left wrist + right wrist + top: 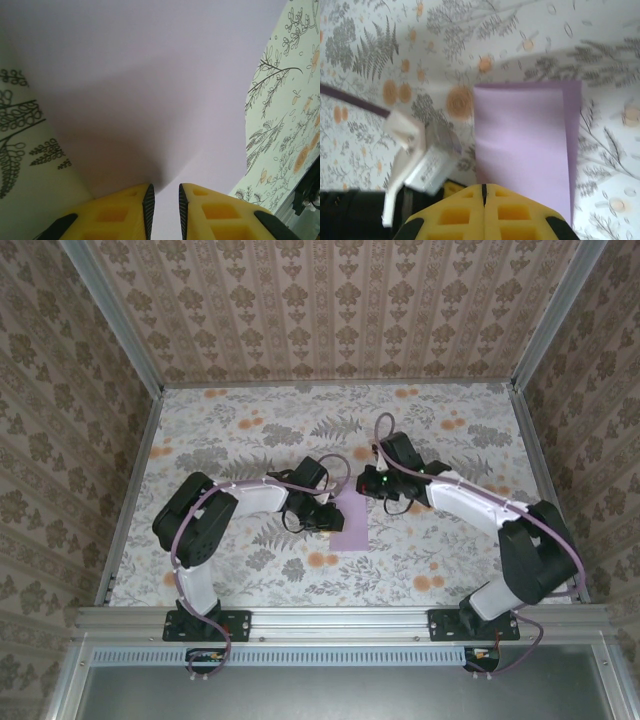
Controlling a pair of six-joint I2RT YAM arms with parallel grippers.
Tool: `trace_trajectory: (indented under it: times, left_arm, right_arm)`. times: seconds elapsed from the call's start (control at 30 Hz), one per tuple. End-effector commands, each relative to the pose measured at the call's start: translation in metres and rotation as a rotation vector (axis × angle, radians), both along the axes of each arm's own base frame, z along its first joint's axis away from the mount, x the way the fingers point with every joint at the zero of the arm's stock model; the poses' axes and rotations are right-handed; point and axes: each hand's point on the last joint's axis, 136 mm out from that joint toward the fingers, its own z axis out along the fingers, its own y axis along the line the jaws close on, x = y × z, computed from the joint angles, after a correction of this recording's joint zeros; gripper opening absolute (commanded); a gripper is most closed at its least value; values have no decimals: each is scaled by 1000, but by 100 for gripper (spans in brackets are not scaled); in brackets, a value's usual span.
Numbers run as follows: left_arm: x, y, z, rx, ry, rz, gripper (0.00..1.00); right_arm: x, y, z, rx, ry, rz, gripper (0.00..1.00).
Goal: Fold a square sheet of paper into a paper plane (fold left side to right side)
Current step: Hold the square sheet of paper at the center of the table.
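Note:
The lilac sheet of paper (352,530) lies folded into a narrow upright rectangle at the middle of the table. In the right wrist view the paper (520,140) has its top layer stopping short of the right edge, so a darker strip of the lower layer shows. My left gripper (335,518) sits low at the paper's left edge. Its yellow fingers (166,192) stand a little apart over the paper (165,90), with a shadowed, raised layer ending at the left fingertip. My right gripper (362,486) hovers at the paper's far end, its jaws (483,189) shut on nothing.
A floral tablecloth (230,430) covers the table, enclosed by patterned walls and metal rails on three sides. The left arm's white wrist part (420,165) sits just left of the paper. Both arms crowd the table's centre.

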Motion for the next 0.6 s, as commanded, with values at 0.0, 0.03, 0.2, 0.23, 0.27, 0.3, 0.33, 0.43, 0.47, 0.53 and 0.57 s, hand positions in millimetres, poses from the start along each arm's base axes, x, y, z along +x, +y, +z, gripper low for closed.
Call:
trace_trajectory:
  times: [0.0, 0.03, 0.2, 0.23, 0.27, 0.3, 0.33, 0.43, 0.47, 0.53, 0.57]
  left_arm:
    - [-15, 12, -15, 74, 40, 5, 24]
    - [-15, 13, -15, 75, 41, 4, 24]
    - [-15, 12, -15, 79, 41, 2, 24]
    - [-14, 12, -14, 78, 40, 2, 24]
    - [-14, 12, -14, 79, 38, 2, 24]
    - [-13, 11, -13, 77, 34, 3, 24]
    - [-12, 11, -12, 77, 33, 5, 24]
    - [-12, 9, -10, 73, 33, 3, 24]
    - [-12, 8, -9, 69, 34, 0, 24]
    - [-11, 7, -6, 61, 30, -2, 24]
    - [-9, 5, -4, 56, 28, 1, 24]
  right_arm:
    - [-41, -2, -28, -20, 118, 14, 0]
    - [-49, -1, -33, -19, 132, 19, 0]
    - [-71, 7, -62, -11, 209, 18, 0]
    - [-73, 8, -68, -5, 230, 10, 0]
    - [-75, 8, -72, -8, 243, 2, 0]
    - [-76, 7, -75, -17, 250, -1, 0]
    - [-77, 6, -79, -32, 255, -3, 0]
    - [-80, 0, -90, -84, 290, -9, 0]
    - [-82, -1, -93, -97, 307, -9, 0]
    - [-84, -3, -99, -116, 328, -9, 0]
    - [-86, -6, -102, -133, 339, -14, 0]
